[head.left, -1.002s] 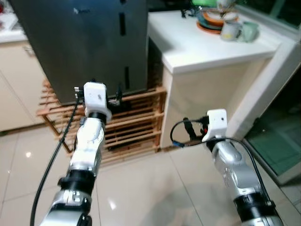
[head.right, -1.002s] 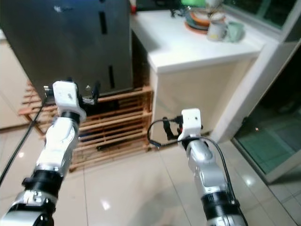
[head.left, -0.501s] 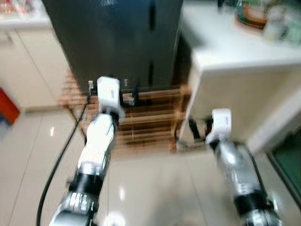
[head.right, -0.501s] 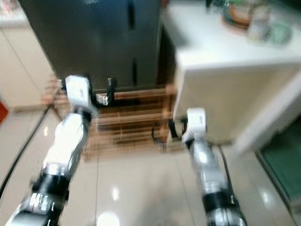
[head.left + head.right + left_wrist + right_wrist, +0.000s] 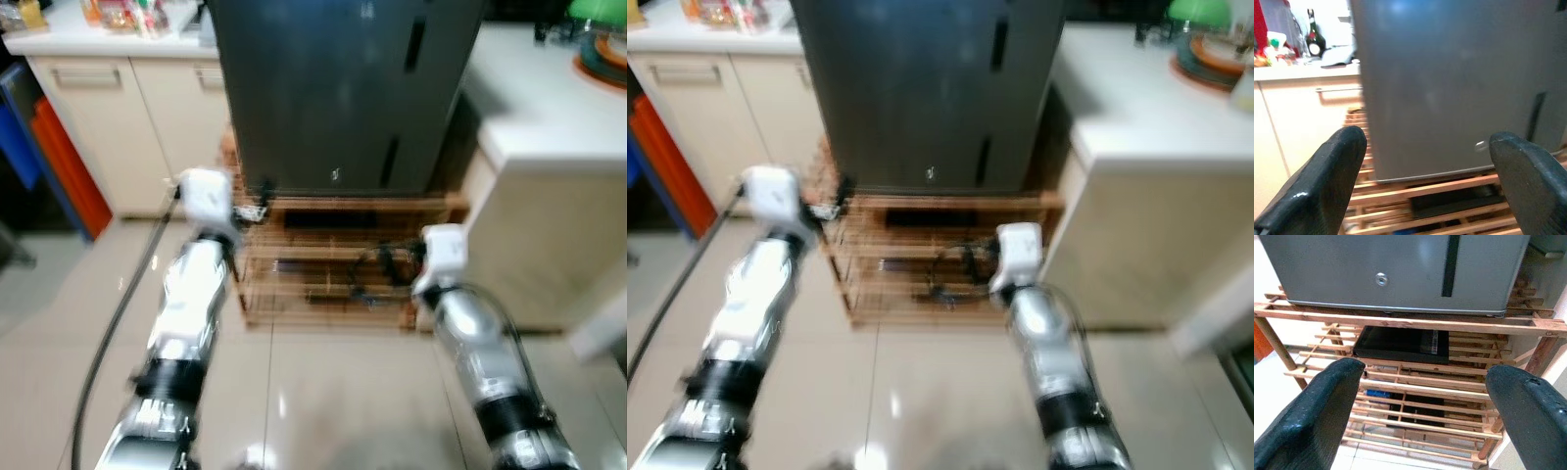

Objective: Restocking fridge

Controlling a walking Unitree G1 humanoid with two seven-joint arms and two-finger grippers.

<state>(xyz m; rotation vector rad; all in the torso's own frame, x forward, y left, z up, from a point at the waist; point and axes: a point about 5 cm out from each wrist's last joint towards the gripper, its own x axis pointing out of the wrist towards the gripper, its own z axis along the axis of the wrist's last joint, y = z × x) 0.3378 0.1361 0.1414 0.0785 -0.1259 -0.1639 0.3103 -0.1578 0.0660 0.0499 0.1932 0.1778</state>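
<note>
- Ahead, a dark grey fridge [image 5: 338, 88] stands with its doors shut on a slatted wooden rack [image 5: 1410, 387], directly before the robot on a pale tiled floor [image 5: 323, 392].
- The fridge front carries two dark vertical handle slots, one high and one low, toward the robot's right side of the door, and a small round lock [image 5: 1381, 279] near its lower edge.
- The left pincer [image 5: 1425, 161] is raised in front of the fridge's lower left corner, apart from it; its two black fingers [image 5: 1327, 181] are spread wide with nothing between them.
- The right pincer [image 5: 1422, 406] is held lower, facing the rack under the fridge; its fingers [image 5: 1317, 406] are also spread wide and grip nothing.
- A flat black tray [image 5: 1400, 343] lies on the rack's upper shelf just under the fridge, and something blue shows on a lower shelf, too hidden to name.
- To the robot's left runs a cream cabinet [image 5: 127, 117] with a bar handle, its counter top [image 5: 59, 39] crowded with small items that are too blurred to tell apart; the left wrist view shows a dark bottle [image 5: 1313, 41] there.
- Red and blue panels [image 5: 54, 157] lean beside that cabinet.
- To the robot's right, a white kitchen counter stands just beside the fridge, bearing stacked dishes [image 5: 1205, 59] and something green at its far end.
- A black cable [image 5: 118, 313] trails along the left arm.
</note>
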